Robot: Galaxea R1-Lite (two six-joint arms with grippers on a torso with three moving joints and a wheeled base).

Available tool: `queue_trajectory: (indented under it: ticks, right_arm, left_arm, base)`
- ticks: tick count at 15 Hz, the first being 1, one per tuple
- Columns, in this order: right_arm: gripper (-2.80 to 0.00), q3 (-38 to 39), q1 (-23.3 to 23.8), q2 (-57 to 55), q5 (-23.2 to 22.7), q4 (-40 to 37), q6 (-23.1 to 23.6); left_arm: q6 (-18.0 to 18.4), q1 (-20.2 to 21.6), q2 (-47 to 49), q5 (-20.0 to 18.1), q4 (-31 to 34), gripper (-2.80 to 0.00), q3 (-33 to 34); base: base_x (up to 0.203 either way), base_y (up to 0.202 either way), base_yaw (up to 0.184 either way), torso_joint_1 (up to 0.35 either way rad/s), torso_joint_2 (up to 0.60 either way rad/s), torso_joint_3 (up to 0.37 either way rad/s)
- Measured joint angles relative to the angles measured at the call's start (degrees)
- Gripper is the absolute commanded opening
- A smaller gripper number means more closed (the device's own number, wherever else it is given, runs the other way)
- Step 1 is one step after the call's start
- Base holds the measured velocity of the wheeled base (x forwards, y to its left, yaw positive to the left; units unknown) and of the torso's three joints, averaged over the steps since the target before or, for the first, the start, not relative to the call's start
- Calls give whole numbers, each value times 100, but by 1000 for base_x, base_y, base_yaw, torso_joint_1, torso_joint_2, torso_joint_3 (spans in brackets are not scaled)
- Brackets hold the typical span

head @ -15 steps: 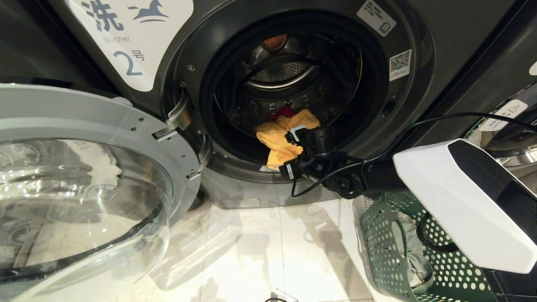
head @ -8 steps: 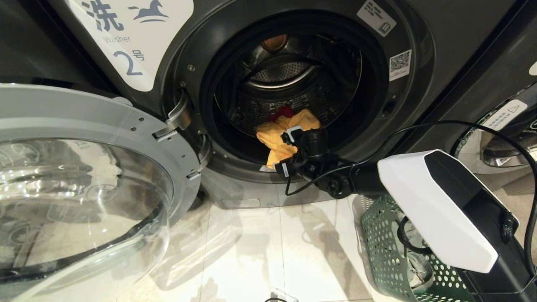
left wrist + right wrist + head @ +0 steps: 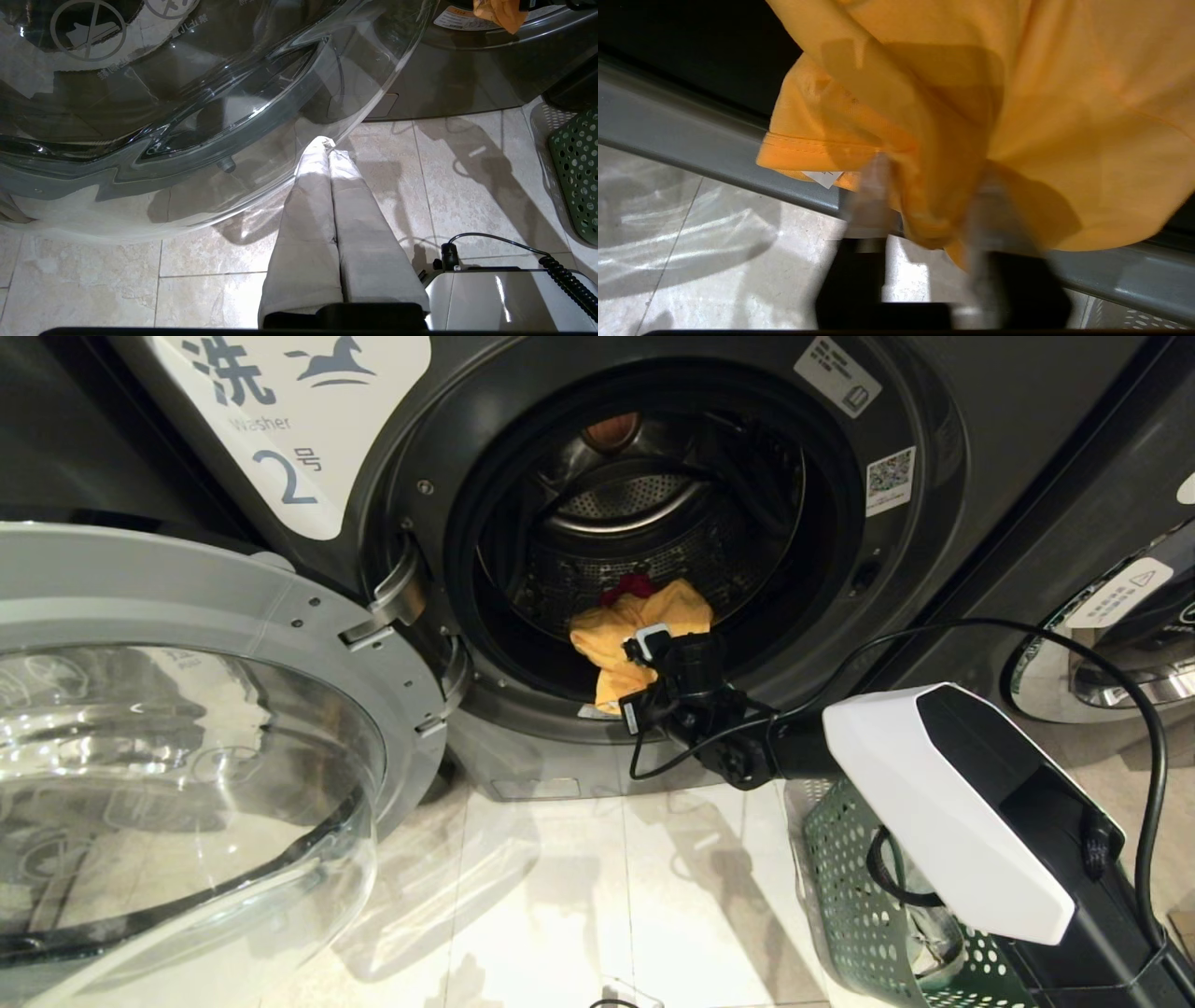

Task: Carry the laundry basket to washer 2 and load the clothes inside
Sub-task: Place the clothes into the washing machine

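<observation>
Washer 2 (image 3: 289, 476) stands with its door swung open and its drum bare to view. A yellow garment (image 3: 621, 635) lies at the drum mouth, and its end hangs over the door lip. A pink-red garment (image 3: 633, 584) lies behind it. My right gripper (image 3: 627, 681) is at the lip. In the right wrist view this gripper (image 3: 931, 168) is closing on a hanging fold of the yellow garment (image 3: 1017, 93). The laundry basket (image 3: 859, 896) stands on the floor under my right forearm, with pale grey cloth (image 3: 934, 933) inside. My left gripper (image 3: 322, 142) hangs shut and empty below the door glass.
The open glass door (image 3: 187, 709) fills the left side, hinged beside the drum. A neighbouring washer's chrome door (image 3: 1102, 672) sits at the right. Pale floor tiles (image 3: 597, 896) lie between the door and the basket. A black cable (image 3: 1027, 630) loops over my right arm.
My right forearm has swung left and lower, and its gripper edged left at the drum lip. Its fingers have closed in on the yellow garment. The left arm has not moved.
</observation>
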State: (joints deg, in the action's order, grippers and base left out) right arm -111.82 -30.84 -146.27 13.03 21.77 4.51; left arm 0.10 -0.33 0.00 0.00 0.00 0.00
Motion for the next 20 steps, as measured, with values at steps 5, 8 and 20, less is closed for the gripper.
queue_trajectory:
  ticks: [5, 8, 20]
  right_arm:
    - [-280, 2, -5, 5, 39, 357, 11]
    - [-280, -6, 69, 66, 39, 853, 200]
    - [-280, -68, 356, 261, -44, 2396, 885]
  left_arm:
    - [0, 0, 0, 0, 0, -280, 0]
    - [0, -2, 0, 0, 0, -280, 0]
    - [0, -2, 0, 0, 0, -280, 0]
  base:
    - [0, 0, 0, 0, 0, 0]
    - [0, 0, 0, 0, 0, 0]
    - [0, 0, 0, 0, 0, 0]
